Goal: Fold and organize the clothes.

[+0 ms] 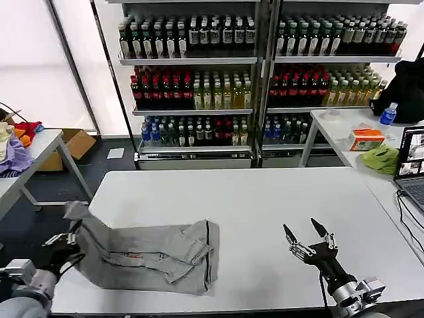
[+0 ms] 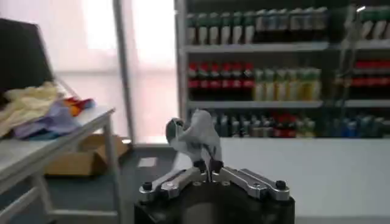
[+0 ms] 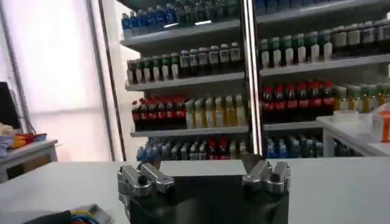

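While your left gripper pinches the raised sleeve corner of the grey shirt, lying rumpled at the white table's near-left edge, expect light, limp cloth: take seams or corners; your right gripper hovers spread, empty.

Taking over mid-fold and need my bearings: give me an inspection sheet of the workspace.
Surface: white table, mostly bare.
Job's things: one grey shirt, partly folded, near the front left edge; one corner lifted.
Clutter: nothing seen on the table.
Grippers: left tool shut on the shirt's left corner; right tool open, above bare table at front right.
Cables: black leads by the laptop on the right.
Surroundings: drink shelves behind; side table with fabrics on the left; green cloth on the right table.
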Robot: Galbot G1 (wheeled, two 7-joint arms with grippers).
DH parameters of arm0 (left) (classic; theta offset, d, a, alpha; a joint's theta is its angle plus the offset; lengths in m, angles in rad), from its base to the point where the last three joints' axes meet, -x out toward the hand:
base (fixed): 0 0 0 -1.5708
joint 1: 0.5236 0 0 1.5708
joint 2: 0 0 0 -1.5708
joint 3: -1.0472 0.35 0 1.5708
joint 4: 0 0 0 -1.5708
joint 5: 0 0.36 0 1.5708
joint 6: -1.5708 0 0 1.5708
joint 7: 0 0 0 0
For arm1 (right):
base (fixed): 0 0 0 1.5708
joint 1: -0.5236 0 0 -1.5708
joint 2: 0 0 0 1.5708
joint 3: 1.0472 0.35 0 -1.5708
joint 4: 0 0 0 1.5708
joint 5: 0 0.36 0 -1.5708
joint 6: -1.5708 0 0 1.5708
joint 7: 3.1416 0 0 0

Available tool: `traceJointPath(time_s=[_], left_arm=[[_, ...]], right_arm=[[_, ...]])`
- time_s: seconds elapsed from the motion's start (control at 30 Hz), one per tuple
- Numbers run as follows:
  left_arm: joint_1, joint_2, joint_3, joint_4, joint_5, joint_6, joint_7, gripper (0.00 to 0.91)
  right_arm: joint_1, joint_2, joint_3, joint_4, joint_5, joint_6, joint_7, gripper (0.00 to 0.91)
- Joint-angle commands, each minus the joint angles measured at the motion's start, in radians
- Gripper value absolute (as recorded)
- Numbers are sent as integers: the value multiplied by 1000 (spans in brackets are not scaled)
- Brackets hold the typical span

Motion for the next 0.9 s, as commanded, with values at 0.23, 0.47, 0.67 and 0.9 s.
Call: traceJointPath(time_s=[0.23,0.47,0.67,0.9], left_arm=[[-51,50,492,-134,74,-29,-39,20],[-226,-5,630,-42,46,10,-200,20],[-301,-89,710,-17,-1,66,-285,20],[-279,-149,719,44,49,123,-286,907]], right_arm=[[-40,13,29,19,-13,0,5,907],[-83,15,32,69,-32,-7,4,907],[-77,27,29,65,-44,-10,6,907],[-83,27,38,86,-38,-9,5,907]])
